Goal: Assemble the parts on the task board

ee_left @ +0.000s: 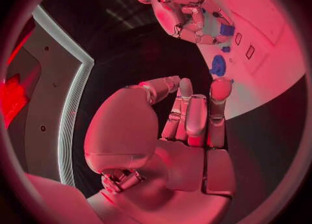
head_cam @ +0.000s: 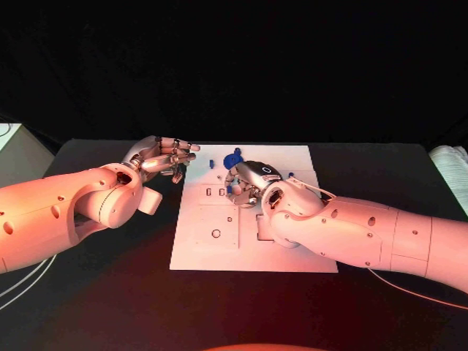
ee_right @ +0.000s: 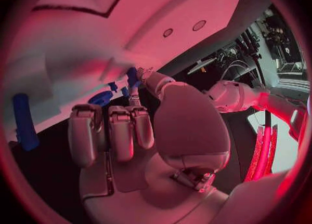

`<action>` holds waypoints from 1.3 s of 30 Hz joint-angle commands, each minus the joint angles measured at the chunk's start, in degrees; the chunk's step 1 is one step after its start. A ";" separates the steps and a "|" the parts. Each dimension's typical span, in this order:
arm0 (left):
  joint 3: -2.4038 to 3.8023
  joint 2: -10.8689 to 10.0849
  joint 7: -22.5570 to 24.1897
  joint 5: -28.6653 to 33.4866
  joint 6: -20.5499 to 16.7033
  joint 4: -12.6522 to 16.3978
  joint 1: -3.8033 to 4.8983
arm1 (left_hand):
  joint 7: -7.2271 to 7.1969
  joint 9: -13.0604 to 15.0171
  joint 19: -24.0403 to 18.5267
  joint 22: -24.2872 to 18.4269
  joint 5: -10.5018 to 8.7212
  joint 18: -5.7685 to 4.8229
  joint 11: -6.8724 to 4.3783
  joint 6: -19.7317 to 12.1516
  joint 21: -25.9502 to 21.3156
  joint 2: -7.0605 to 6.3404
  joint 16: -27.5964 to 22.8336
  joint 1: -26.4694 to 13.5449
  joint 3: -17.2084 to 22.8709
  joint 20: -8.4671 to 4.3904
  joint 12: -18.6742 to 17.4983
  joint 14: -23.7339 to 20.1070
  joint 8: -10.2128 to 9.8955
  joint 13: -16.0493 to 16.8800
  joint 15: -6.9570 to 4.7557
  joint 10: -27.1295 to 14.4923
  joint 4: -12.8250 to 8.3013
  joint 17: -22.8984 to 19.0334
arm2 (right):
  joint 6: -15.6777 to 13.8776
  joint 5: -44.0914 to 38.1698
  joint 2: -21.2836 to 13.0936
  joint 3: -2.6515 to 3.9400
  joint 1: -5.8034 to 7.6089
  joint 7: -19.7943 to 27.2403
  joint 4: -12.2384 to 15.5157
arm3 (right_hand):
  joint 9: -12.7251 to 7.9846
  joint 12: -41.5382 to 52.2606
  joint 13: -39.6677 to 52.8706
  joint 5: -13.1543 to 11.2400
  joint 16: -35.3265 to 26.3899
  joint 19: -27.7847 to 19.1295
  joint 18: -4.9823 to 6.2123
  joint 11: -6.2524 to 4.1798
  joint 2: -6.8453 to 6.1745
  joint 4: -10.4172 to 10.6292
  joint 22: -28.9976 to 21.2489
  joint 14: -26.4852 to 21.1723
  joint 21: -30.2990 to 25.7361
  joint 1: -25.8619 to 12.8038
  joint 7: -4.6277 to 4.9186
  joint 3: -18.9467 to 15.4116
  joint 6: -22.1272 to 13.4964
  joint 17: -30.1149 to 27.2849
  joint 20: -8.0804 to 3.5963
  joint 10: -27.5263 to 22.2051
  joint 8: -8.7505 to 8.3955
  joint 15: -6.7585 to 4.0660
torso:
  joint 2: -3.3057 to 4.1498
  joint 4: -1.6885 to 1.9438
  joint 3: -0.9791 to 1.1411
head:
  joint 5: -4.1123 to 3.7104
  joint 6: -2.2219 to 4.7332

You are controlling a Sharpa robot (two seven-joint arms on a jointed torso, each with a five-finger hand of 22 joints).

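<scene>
Nearest the robot, the board (head_cam: pixel 219 252) lies flat on the black surface (head_cam: pixel 107 292), its near half bare but for cut-out slots. Over the board's middle, the right hand (head_cam: pixel 251 183) hovers low, fingers curled toward the thumb; the right wrist view shows a small blue part (ee_right: pixel 132 76) at the fingertips, apparently pinched there, though contact is hard to confirm. Just off the board's left edge, the left hand (head_cam: pixel 162 156) is raised above the surface, fingers loosely bent and close together, holding nothing.

Farther out, near the board's far edge, a round blue part (head_cam: pixel 232 159) sits between the two hands — just beyond the right hand's fingertips and a little to the right of the left hand. The left wrist view shows this part (ee_left: pixel 218 65) ahead of the left fingertips, with the right hand (ee_left: pixel 189 11) beyond it over the board. In the right wrist view a long blue piece (ee_right: pixel 24 121) lies apart from the others, beside the right hand; its long axis runs roughly along the fingers.

Judged from this layout, the right hand is the nearer to the round part, which lies straight ahead of its fingers.
</scene>
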 commanded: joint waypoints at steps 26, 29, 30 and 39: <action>0.04 0.19 -0.15 1.68 0.46 -0.15 0.07 | 0.40 0.04 -0.09 0.10 0.06 0.44 0.10 -0.26 -0.31 -0.15 -0.18 -0.43 -0.73 0.09 -0.36 -0.23 0.39 -0.31 0.03 -0.02 0.12 0.15 | 1.88 -0.66 0.29 -0.01 -0.09 -1.01 -0.34 | 2.61 -0.47 12.03 0.26 0.00 4.19 -0.82 0.29 -0.48 0.09 10.97 5.77 -0.20 -0.71 0.30 -0.03 -0.17 14.64 0.37 2.42 2.92 0.52 | -0.03 0.02 -0.02 | 0.03 -0.27; 0.04 0.15 -0.26 1.66 0.57 -0.08 0.07 | 0.40 0.04 -0.09 0.10 0.06 0.44 0.10 -0.26 -0.31 -0.15 -0.18 -0.43 -0.73 0.09 -0.36 -0.23 0.39 -0.31 0.03 -0.02 0.12 0.15 | 2.01 -0.62 0.31 -0.01 -0.09 -1.05 -0.37 | 2.57 -0.50 12.00 0.23 -0.02 4.19 -0.82 0.32 -0.57 0.14 10.95 5.76 -0.23 -0.82 0.33 -0.07 -0.24 14.60 0.40 2.39 2.89 0.54 | 0.00 -0.01 -0.03 | 0.08 -0.33; 0.04 0.15 -0.29 1.66 0.59 -0.07 0.07 | 0.40 0.04 -0.09 0.10 0.06 0.44 0.10 -0.26 -0.31 -0.15 -0.18 -0.43 -0.73 0.09 -0.36 -0.23 0.39 -0.31 0.03 -0.02 0.12 0.15 | 2.07 -0.61 0.33 -0.01 -0.09 -1.07 -0.40 | 2.57 -0.50 12.00 0.23 -0.02 4.19 -0.82 0.32 -0.57 0.14 10.95 5.76 -0.23 -0.82 0.33 -0.07 -0.24 14.60 0.40 2.39 2.89 0.54 | 0.01 0.00 -0.04 | 0.08 -0.35; 0.04 0.26 -0.45 1.64 0.76 -0.12 0.07 | 0.41 0.02 -0.01 0.16 0.05 0.43 0.11 -0.36 -0.31 -0.17 -0.11 -0.46 -0.80 0.10 -0.38 -0.16 0.40 -0.37 0.04 0.00 0.14 0.24 | 2.26 -0.58 0.55 -0.02 -0.09 -1.10 -0.69 | 2.50 -0.53 11.98 0.18 -0.04 4.17 -0.80 0.38 -0.85 0.23 10.91 5.75 -0.29 -1.08 0.39 -0.20 -0.37 14.57 0.45 2.36 2.83 0.61 | 0.04 -0.03 0.01 | 0.14 -0.42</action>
